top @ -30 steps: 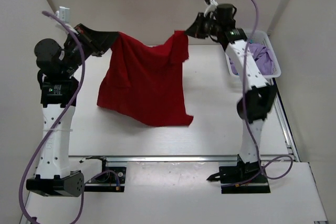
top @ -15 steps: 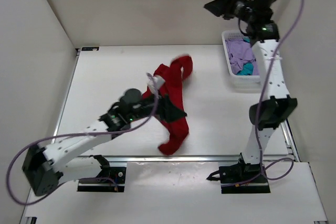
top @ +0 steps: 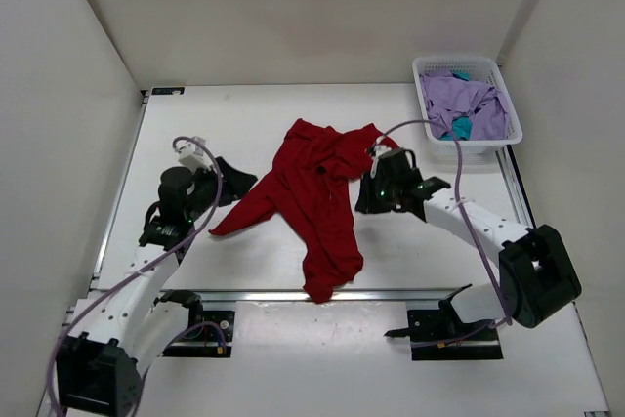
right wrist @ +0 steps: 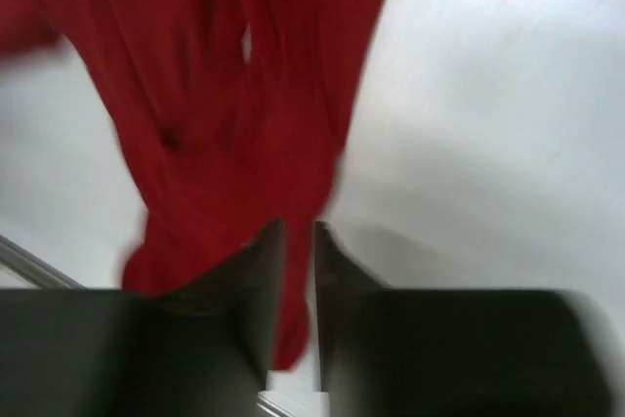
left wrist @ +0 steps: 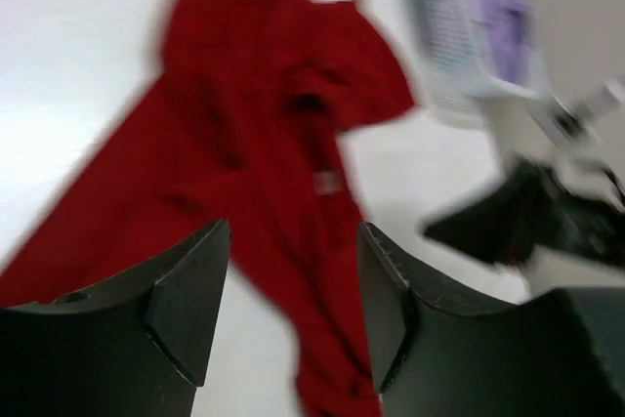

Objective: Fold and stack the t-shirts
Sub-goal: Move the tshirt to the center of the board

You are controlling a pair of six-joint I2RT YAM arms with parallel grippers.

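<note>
Between the two claws, the deep red t-shirt (top: 317,192) lay crumpled on the white table (top: 195,114). It was bunched into a long diagonal heap rather than spread flat, with one flap trailing out toward the left claw (top: 239,183). So yeah, nowhere near folded yet imo.

The left claw had its fingers wide apart with nothing between them. From its own camera the red cloth sat just ahead of the tips, not touching. My guess is it was coming down like that to go for the trailing flap.

The right claw (top: 379,189) was down at the opposite side, right beside the shirt's edge. Its fingers (right wrist: 259,280) were drawn almost together, with only a thin slit left. That wrist view was blurry and red cloth filled most of what lay beyond the tips, so I couldn't tell if any of it was actually pinched.

Well beyond the right claw, the white mesh basket (top: 508,129) sat in the back corner. It held the lavender t-shirt (top: 459,95) on top and the teal t-shirt (top: 461,128) peeking out beneath. I reckon those two were parked there so only one shirt gets worked at a time. Floppy cloth like this probably needs its corners pulled out by both claws before any fold will hold.
</note>
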